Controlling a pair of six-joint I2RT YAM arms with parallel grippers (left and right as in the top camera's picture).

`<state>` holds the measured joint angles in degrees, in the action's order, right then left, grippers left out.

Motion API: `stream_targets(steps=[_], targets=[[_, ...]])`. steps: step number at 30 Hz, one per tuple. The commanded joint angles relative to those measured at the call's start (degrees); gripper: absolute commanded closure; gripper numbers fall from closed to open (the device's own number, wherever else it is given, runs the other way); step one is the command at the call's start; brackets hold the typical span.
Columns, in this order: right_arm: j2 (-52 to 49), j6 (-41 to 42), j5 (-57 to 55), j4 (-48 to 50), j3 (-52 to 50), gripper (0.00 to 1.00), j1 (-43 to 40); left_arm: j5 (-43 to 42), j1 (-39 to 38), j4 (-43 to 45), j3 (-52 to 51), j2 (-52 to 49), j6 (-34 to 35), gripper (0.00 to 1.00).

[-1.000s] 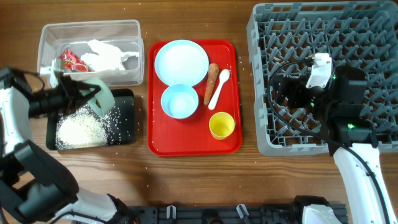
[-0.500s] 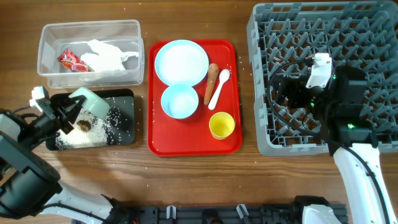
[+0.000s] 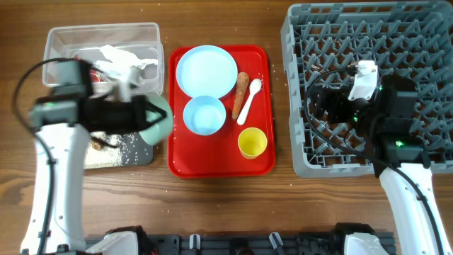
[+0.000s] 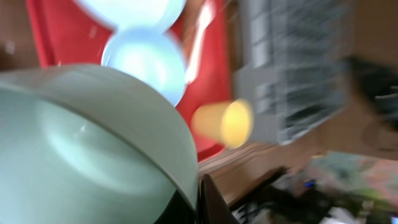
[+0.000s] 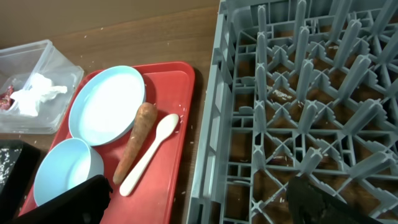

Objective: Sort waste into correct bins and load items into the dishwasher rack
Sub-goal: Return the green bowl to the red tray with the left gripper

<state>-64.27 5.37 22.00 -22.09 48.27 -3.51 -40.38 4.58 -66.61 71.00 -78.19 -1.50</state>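
My left gripper (image 3: 145, 117) is shut on the rim of a pale green bowl (image 3: 157, 119) and holds it tilted above the right edge of the black tray (image 3: 145, 157). That bowl fills the lower left of the left wrist view (image 4: 87, 149). White rice (image 3: 106, 152) and a brown lump (image 3: 93, 144) lie in the black tray. The red tray (image 3: 219, 163) holds a plate (image 3: 206, 69), a second bowl (image 3: 204, 115), a carrot (image 3: 241, 94), a white spoon (image 3: 249, 100) and a yellow cup (image 3: 253, 142). My right gripper (image 3: 329, 106) is open and empty over the dishwasher rack (image 3: 368, 42).
The clear tub (image 3: 145, 35) at the back left holds a crumpled napkin (image 3: 124, 62); my left arm hides much of its inside. The red wrapper (image 5: 5, 93) shows at the edge of the right wrist view. Rice grains are scattered on the wood near the trays.
My left arm has swung from the left of the black tray to its right edge with the bowl in its grip. Rice and the brown lump now lie in the tray. The right arm is still.
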Motion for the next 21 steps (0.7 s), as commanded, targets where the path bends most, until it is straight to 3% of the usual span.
stream_targets(steps=[1, 4, 10, 14, 15, 16, 19, 21], targets=[[0.0, 0.8, -0.2, 0.1, 1.2, 0.07, 0.3, 25.3, -14.3, -0.7, -0.5, -0.4, 15.2, 0.96], [0.0, 0.8, -0.2, 0.0, 1.2, 0.07, 0.3, 34.8, -24.2, 1.1, -4.1, -1.4, 21.7, 0.96], [0.0, 0.8, -0.2, 0.1, 1.2, 0.07, 0.3, 39.0, -34.8, 17.4, -14.7, -5.1, 24.7, 0.96], [0.0, 0.8, -0.2, 0.0, 1.2, 0.07, 0.3, 38.9, -39.5, 19.1, -14.8, -11.3, 24.7, 0.94], [0.0, 0.8, -0.2, 0.0, 1.2, 0.07, 0.3, 38.9, -40.2, 19.1, -14.8, -11.8, 24.7, 0.88], [0.0, 0.8, -0.2, 0.0, 1.2, 0.07, 0.3, 38.9, -41.6, 19.1, -14.8, -12.0, 24.7, 0.63], [0.0, 0.8, -0.2, 0.0, 1.2, 0.07, 0.3, 37.2, -41.7, 18.2, -13.6, -12.0, 24.7, 0.46], [0.0, 0.8, -0.2, 0.2, 1.2, 0.06, 0.3, 37.0, -41.7, 14.4, -9.5, -12.0, 24.7, 0.43]])
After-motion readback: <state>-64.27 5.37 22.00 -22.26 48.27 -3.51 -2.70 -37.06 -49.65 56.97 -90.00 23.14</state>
